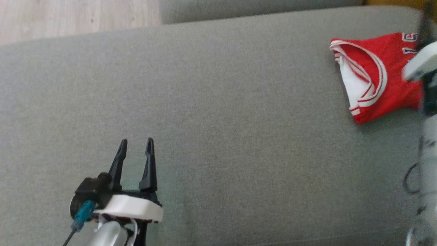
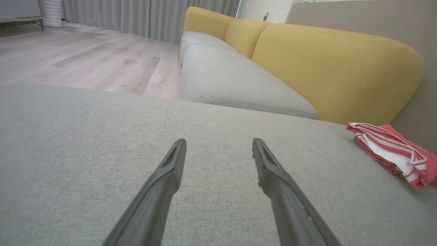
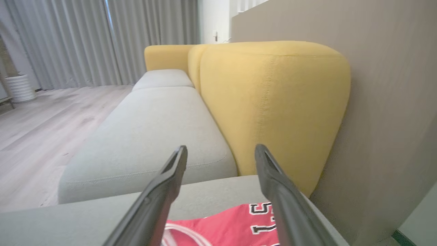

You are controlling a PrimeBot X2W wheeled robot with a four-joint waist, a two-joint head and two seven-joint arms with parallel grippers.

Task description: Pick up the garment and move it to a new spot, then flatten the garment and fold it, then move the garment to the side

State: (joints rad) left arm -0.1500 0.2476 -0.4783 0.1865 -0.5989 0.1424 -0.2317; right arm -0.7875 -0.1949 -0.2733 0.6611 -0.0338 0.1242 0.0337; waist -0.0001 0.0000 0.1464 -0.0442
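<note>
A red jersey with white trim and black letters [image 1: 375,77] lies folded on the grey cushion [image 1: 218,119] at the far right. It also appears at the right edge of the left wrist view [image 2: 392,152] and low in the right wrist view [image 3: 232,225]. My left gripper [image 1: 136,142] hovers open over the cushion's near left part, far from the jersey, with nothing between its fingers [image 2: 170,171]. My right gripper [image 3: 221,150] is open above the jersey, holding nothing. In the head view, part of the right arm [image 1: 423,65] is blurred and covers the jersey's right side.
Yellow back cushions [image 3: 273,102] and a beige wall [image 3: 392,102] rise behind the jersey. A second grey seat [image 2: 239,82] continues beyond the cushion. Wooden floor [image 1: 68,17] lies past the cushion's far edge, with grey curtains [image 2: 136,17] further back.
</note>
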